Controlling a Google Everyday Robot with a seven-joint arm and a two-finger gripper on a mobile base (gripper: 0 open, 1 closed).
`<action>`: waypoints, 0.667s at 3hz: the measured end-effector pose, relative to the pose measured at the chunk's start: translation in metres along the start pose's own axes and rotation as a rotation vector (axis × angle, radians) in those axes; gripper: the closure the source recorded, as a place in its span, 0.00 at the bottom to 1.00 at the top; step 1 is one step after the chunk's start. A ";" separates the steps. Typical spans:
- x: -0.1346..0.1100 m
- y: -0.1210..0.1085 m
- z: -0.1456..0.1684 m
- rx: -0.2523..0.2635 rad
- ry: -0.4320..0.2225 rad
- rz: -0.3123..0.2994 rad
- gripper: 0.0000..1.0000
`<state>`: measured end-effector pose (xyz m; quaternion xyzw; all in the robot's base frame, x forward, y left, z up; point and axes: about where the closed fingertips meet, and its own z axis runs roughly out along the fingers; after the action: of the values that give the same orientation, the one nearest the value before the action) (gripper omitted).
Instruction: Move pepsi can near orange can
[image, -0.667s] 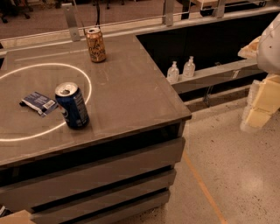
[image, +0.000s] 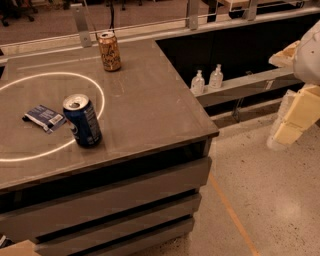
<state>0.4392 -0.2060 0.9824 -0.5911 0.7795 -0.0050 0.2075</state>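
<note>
The pepsi can (image: 82, 121), dark blue with a silver top, stands upright on the grey table (image: 150, 105) at its front left. The orange can (image: 109, 51), tan-orange with dark lettering, stands upright near the table's far edge, well apart from the blue can. My gripper (image: 295, 117), with cream-coloured parts under a white arm shell, hangs at the right edge of the view, off the table and over the floor, far from both cans. It holds nothing that I can see.
A small blue packet (image: 44, 118) lies just left of the pepsi can. A bright ring of light (image: 101, 95) marks the tabletop. Two small clear bottles (image: 198, 82) stand on a ledge right of the table. Speckled floor (image: 270, 200) lies below.
</note>
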 end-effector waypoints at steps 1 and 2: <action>0.001 0.002 0.020 0.008 -0.182 0.062 0.00; -0.022 -0.002 0.051 0.058 -0.446 0.117 0.00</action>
<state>0.4627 -0.1742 0.9438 -0.5253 0.7467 0.1154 0.3914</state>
